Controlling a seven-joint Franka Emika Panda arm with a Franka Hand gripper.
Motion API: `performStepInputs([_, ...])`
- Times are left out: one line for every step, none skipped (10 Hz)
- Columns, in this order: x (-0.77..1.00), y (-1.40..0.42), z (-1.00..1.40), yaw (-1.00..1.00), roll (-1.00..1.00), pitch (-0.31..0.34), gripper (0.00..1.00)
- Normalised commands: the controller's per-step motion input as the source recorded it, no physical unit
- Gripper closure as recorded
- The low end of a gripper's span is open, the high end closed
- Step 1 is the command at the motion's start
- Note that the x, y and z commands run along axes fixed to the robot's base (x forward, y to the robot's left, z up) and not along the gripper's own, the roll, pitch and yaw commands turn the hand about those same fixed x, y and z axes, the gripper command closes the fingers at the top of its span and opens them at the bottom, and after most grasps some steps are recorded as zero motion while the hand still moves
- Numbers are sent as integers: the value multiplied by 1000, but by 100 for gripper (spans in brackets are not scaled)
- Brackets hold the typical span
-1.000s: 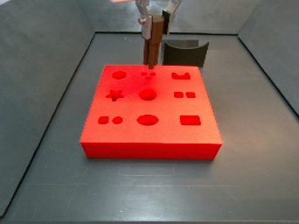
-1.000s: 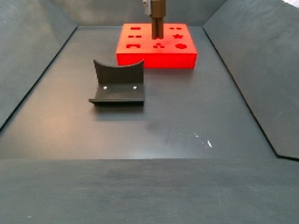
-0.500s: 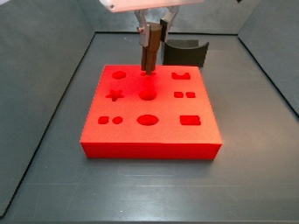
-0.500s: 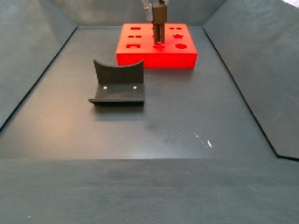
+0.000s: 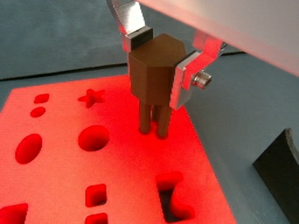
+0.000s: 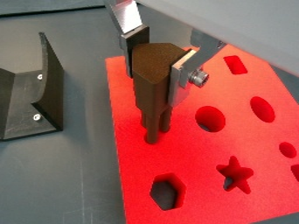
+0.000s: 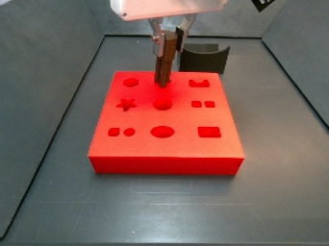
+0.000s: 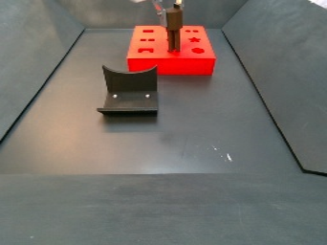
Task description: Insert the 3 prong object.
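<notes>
My gripper (image 5: 160,63) is shut on the 3 prong object (image 5: 152,74), a slim brown piece held upright; it also shows in the other wrist view (image 6: 152,83). Its thin prongs (image 5: 153,121) reach down to the top of the big red block with shaped holes (image 5: 105,179), at an end row of holes; whether they are in the holes I cannot tell. In one side view the gripper (image 7: 166,48) (image 8: 173,21) stands over the far part of the red block (image 7: 164,125) (image 8: 171,50), in the other over its near part, with the brown piece (image 7: 164,63) below it.
The dark L-shaped fixture (image 8: 128,92) stands on the grey floor in front of the red block in one side view and behind it in the other side view (image 7: 203,56). It also shows in a wrist view (image 6: 30,92). Sloped grey walls (image 7: 52,86) surround the floor.
The gripper has come lower with the brown piece, whose lower end now reaches the red block's top. The block and fixture have not moved.
</notes>
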Motion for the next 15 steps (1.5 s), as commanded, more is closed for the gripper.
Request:
performStepInputs([91, 0, -114, 0, 57, 0, 100])
performStepInputs([57, 0, -106, 0, 79, 0, 100])
performStepInputs([66, 0, -114, 0, 90, 0, 100])
performStepInputs([0, 0, -137, 0, 141, 0, 100])
performStepInputs([34, -43, -200, 0, 243, 0, 100])
performStepInputs([91, -151, -283, -43, 334, -10, 100])
performStepInputs([11, -191, -346, -3, 350, -34, 100])
performStepInputs([0, -177, -449, 0, 307, -71, 100])
performStepInputs([26, -97, -506, 0, 211, -83, 100])
performStepInputs([0, 0, -640, 0, 27, -116, 100])
performStepInputs([0, 0, -754, 0, -40, -157, 100])
performStepInputs([0, 0, -789, 0, -49, -173, 100])
performStepInputs([51, 9, -763, 0, -81, -164, 100])
performStepInputs([80, 86, -640, 0, -183, -139, 100])
performStepInputs([31, 63, -463, 0, -249, -109, 100])
